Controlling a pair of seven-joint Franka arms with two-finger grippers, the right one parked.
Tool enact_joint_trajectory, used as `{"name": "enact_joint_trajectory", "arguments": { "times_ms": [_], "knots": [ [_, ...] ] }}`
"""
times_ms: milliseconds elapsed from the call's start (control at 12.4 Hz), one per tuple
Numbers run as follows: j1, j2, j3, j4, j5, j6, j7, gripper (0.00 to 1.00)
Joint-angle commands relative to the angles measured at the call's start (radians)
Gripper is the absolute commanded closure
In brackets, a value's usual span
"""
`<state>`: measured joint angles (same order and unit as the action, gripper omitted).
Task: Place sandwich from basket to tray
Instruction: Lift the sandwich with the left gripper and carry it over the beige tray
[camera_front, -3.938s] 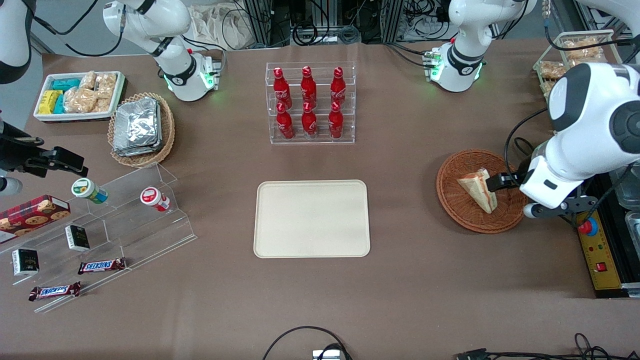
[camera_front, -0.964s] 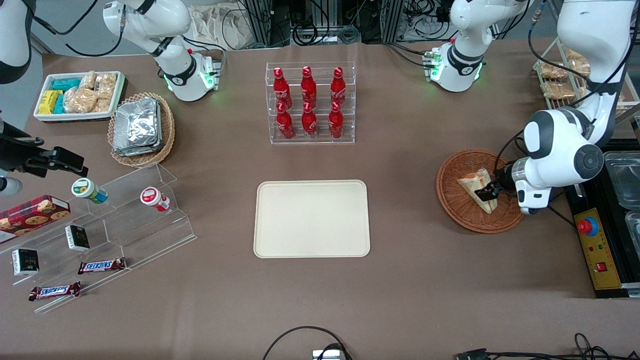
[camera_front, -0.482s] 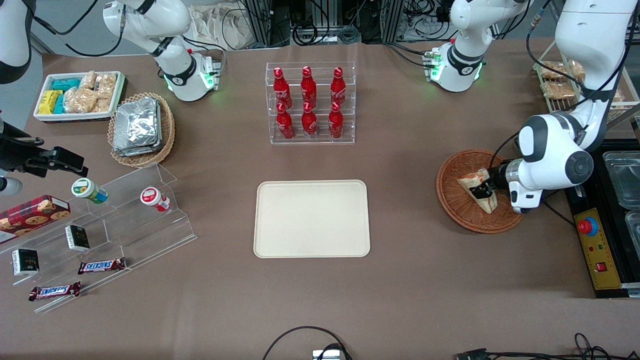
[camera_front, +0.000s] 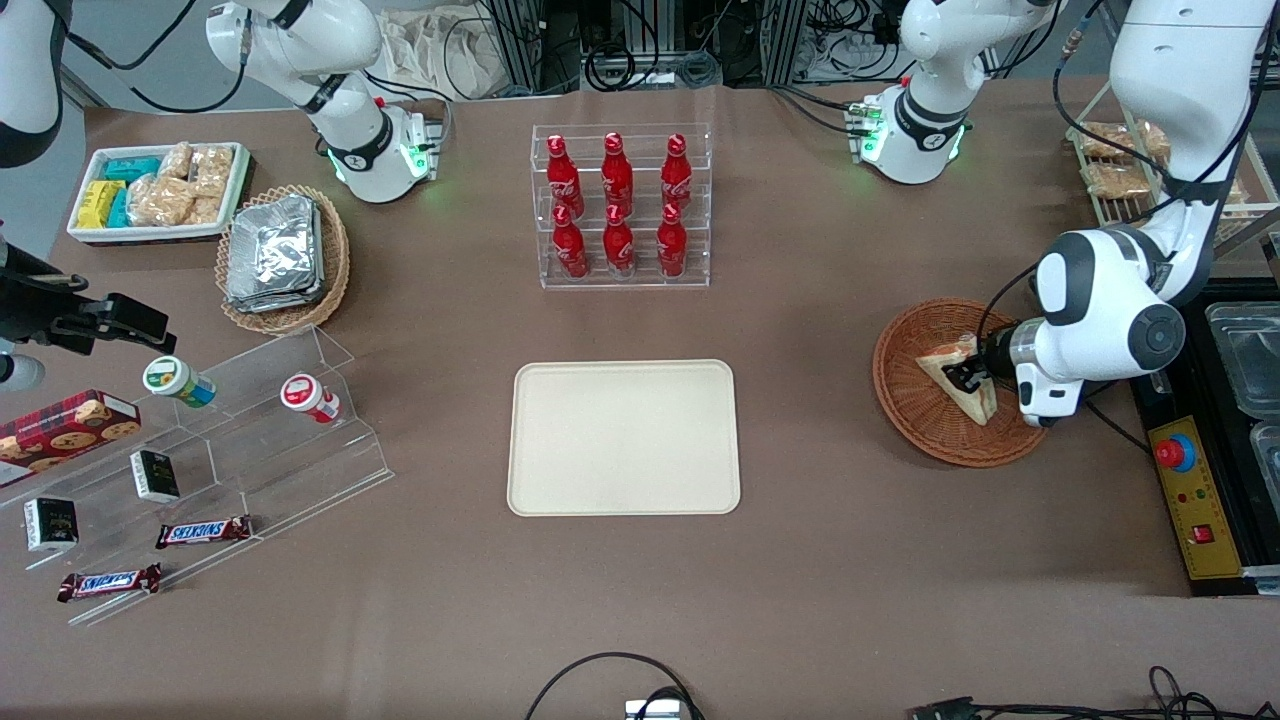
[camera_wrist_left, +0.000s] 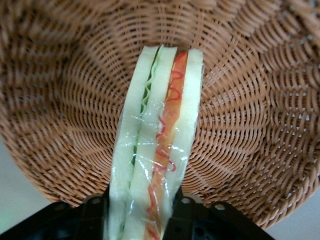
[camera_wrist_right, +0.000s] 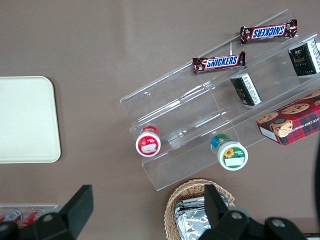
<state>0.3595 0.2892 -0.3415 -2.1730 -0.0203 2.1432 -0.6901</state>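
The sandwich, a plastic-wrapped wedge of pale bread, stands on edge in the round reddish-brown basket at the working arm's end of the table. Its red and green filling shows against the weave of the basket. My gripper reaches into the basket and is shut on the sandwich. A black finger presses each bread face, and the wedge fills the gap of the gripper. The cream tray lies flat mid-table, toward the parked arm from the basket, and its corner shows in the right wrist view.
A clear rack of red bottles stands farther from the camera than the tray. Toward the parked arm's end are an acrylic stepped display, a tan foil-pack basket and a white snack bin. A yellow control box lies beside the basket.
The arm has swung down and in from the basket's rim, bringing the gripper onto the sandwich. In the last half second the wedge shifted slightly in the basket.
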Motion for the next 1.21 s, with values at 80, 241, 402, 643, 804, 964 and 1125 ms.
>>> {"name": "enact_joint_trajectory", "arguments": {
  "times_ms": [80,241,402,643,804,964,1125],
  "knots": [
    [-0.005,-0.044,-0.017,0.117,0.106,-0.086,0.006,1.00],
    [-0.025,-0.036,-0.031,0.262,0.128,-0.242,0.027,1.00],
    [-0.095,-0.024,-0.036,0.428,0.131,-0.391,0.043,1.00],
    [-0.190,-0.022,-0.036,0.600,0.129,-0.558,0.089,1.00],
    [-0.241,-0.022,-0.039,0.674,0.126,-0.612,0.089,1.00],
    [-0.315,-0.024,-0.040,0.723,0.128,-0.666,0.089,1.00],
    [-0.367,-0.013,-0.042,0.749,0.126,-0.703,0.089,1.00]
  ]
}}
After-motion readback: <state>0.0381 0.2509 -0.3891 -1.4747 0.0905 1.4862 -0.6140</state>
